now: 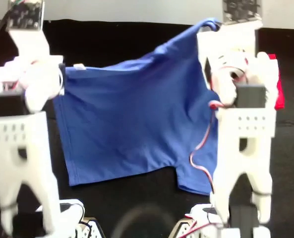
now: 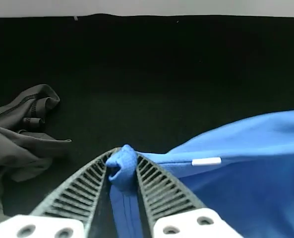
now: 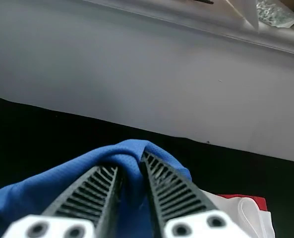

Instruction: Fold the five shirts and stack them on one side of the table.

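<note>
Left claw (image 2: 122, 158) and right claw (image 3: 129, 166) each pinch tight on an edge of the blue shirt (image 1: 137, 124), stretched unfolded over the tabletop (image 1: 112, 198). Folding's well under way, I'd say; a grey garment (image 2: 18, 139) lies nearby.

Lab-like test bench, black table (image 1: 117, 198), plain white wall (image 3: 137, 74)

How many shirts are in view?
4: blue shirt, held by left gripper and right gripper; grey shirt near left gripper; red shirt and white shirt behind right arm. More may be hidden.
</note>
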Controlling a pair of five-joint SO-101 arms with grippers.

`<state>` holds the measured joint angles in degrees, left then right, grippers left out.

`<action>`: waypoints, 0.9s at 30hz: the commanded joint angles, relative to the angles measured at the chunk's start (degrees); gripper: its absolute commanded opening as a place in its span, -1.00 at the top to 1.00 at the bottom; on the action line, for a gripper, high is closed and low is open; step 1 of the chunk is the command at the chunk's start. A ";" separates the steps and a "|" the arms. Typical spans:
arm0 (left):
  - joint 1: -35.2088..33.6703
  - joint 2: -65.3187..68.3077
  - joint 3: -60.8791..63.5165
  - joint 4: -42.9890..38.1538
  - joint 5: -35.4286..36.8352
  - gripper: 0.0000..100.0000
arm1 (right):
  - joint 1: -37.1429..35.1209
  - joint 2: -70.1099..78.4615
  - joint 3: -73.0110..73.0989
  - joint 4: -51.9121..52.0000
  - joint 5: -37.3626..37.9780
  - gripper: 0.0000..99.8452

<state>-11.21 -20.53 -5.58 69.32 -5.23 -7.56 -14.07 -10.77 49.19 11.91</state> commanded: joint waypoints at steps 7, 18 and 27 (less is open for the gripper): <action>-1.45 27.03 -34.77 6.07 -0.44 0.98 | -1.27 17.19 -21.58 -0.75 -0.53 0.99; -6.37 48.04 -63.96 15.21 -3.52 0.98 | -2.68 30.73 -36.18 2.86 -0.44 0.99; -11.03 51.74 -69.85 15.74 -4.40 0.98 | -5.49 39.87 -46.73 2.68 -0.26 0.99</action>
<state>-20.09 32.04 -72.75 85.23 -9.01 -11.60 25.67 -51.47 52.00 11.82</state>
